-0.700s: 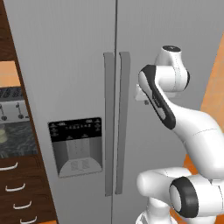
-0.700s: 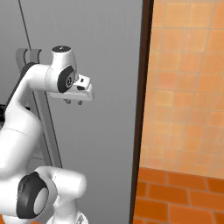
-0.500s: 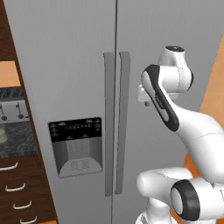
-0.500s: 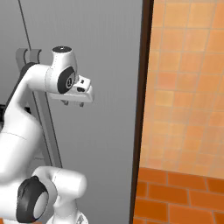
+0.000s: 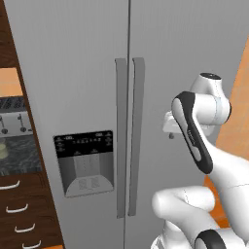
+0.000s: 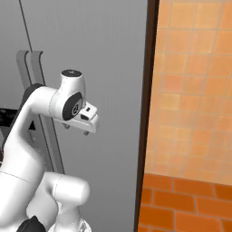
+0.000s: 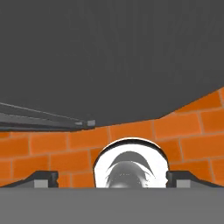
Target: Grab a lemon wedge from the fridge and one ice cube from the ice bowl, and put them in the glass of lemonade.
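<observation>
The fridge (image 5: 97, 73) is big and grey and both its doors are closed. In the left base view it takes up most of the picture. Its two long handles (image 5: 129, 136) stand side by side down the middle, close together but not touching. At about 8 o'clock from the handles there is a black panel (image 5: 85, 163) set in the left door (the part where water comes out).

The gripper (image 6: 76, 130) is up in front of the right door, at about 3 o'clock from the handles. In the right base view its two small fingertips (image 6: 67, 126) point down and sit a little apart, and nothing is between them. In the hand view the two dark tips (image 7: 43, 178) are far apart at the bottom corners, so the claw is spread wide and holds nothing. It is near the door but I cannot tell if it touches it.

At 9 o'clock in the left base view there is a toaster (image 5: 12, 114) on a dark counter (image 5: 19, 153), with brown drawers (image 5: 22, 209) under it. At 3 o'clock from the fridge in the right base view is an orange tile wall (image 6: 195, 90), with an orange brick floor (image 6: 186, 204) below.
</observation>
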